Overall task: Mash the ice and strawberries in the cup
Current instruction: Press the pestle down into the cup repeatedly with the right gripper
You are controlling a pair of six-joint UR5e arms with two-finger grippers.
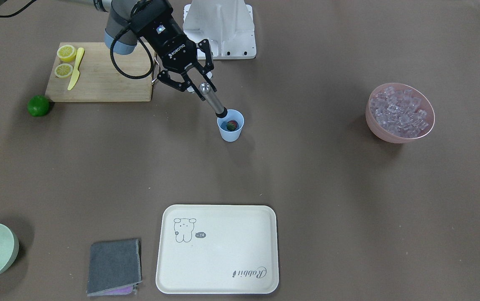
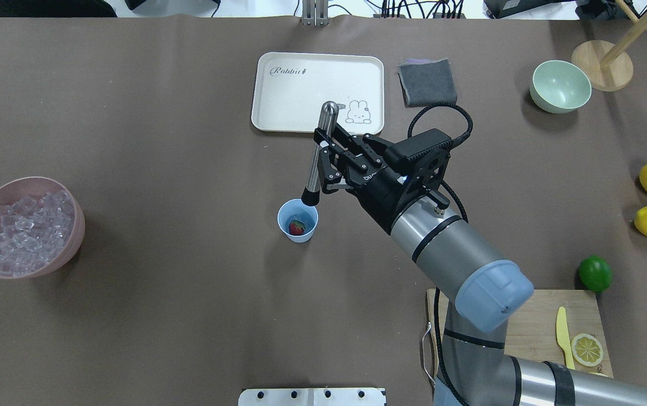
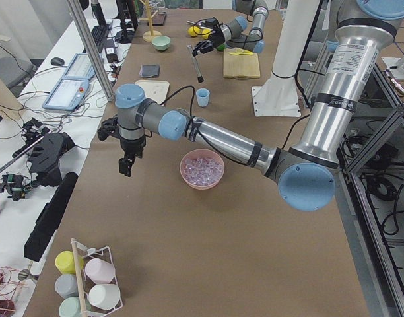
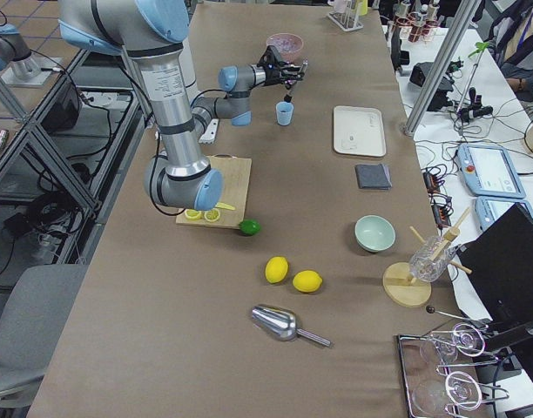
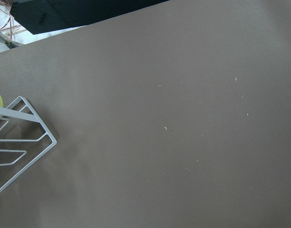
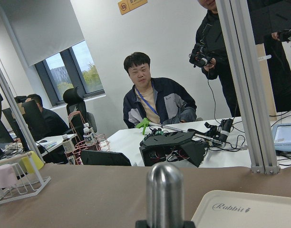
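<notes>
I am gripping a metal masher (image 1: 214,102) in my right end effector (image 2: 326,160). The fingers are pinched narrow on its shaft below the rounded knob, so the dark working end is pointing down at the cup (image 1: 228,136). I am holding it leaning a little, with the tip hanging over the rim. From the side it is reading as above the cup and apart from it, which I judge to be the line-up for a push straight down.

The cup is standing upright in the middle of the tabletop (image 1: 306,175), alone and within easy reach of this arm. The strawberry (image 2: 296,227) is lying at its bottom, where the masher can pin it against the base. The ice (image 1: 399,112) is sitting heaped in the pink bowl (image 1: 384,136), well apart on the other side.

Whether any cube is lying in the cup I cannot make out, since clear pieces would be vanishing against the pale blue wall. My right wrist camera is showing the knob, a corner of the tray (image 6: 240,213), the cup rack and the room beyond, so it is giving me no view of tip or cup.

My left end effector (image 3: 125,168) is appearing only in the side view, hanging beside the pink bowl. It is wide open, and its own camera is looking at bare tabletop and the corner of a wire rack (image 5: 22,142).
</notes>
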